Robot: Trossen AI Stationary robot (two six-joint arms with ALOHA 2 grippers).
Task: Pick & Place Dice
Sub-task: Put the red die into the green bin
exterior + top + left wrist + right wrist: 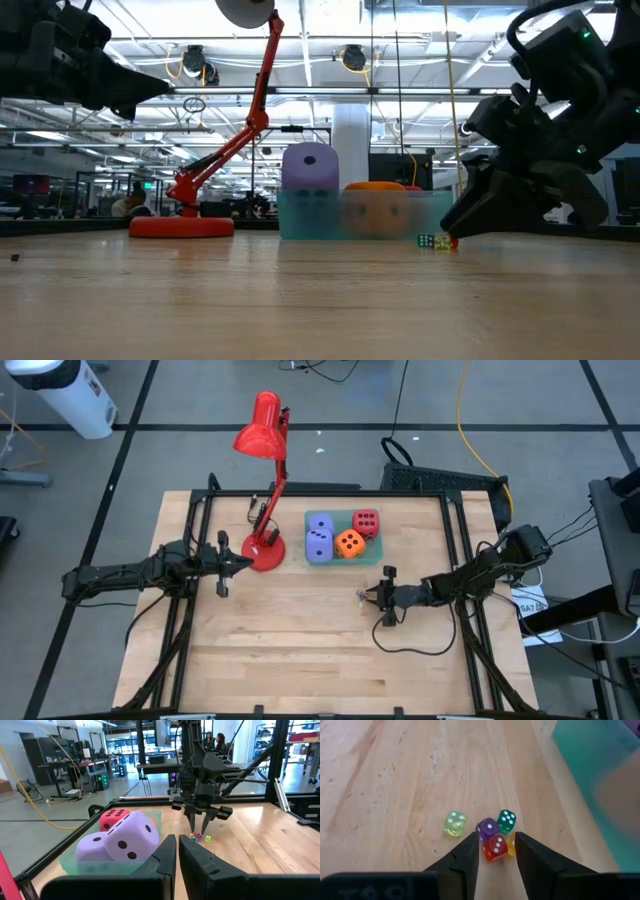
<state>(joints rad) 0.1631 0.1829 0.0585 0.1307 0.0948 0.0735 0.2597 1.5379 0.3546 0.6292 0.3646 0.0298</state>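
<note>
A: Left to right. Left gripper (243,564) waits at the red lamp's (266,544) base, jaws pressed together, nothing between them.

B: And the big foam dice?

A: All four sit in the green tray (375,555), off to the side of the right jaws: two lavender dice (319,537), orange die (349,544), red die (366,523). Not what the right arm is working on.

B: Which is?

A: Right gripper (493,851) is down on a cluster of small translucent dice (436,241) on the table. Jaws slightly spread, with the small red die (493,848) sitting right between the fingertips. Purple die (486,828) and green die (506,820) lie just ahead of the tips, an orange-yellow one (511,845) against the inside of one finger, yellow-green die (454,823) off to one side, outside the jaws.

B: Risks?

A: Dice are touching. Closing could catch the orange-yellow one too, or squirt the red die out forward. Whether the pinch is seated can't be told.
</note>
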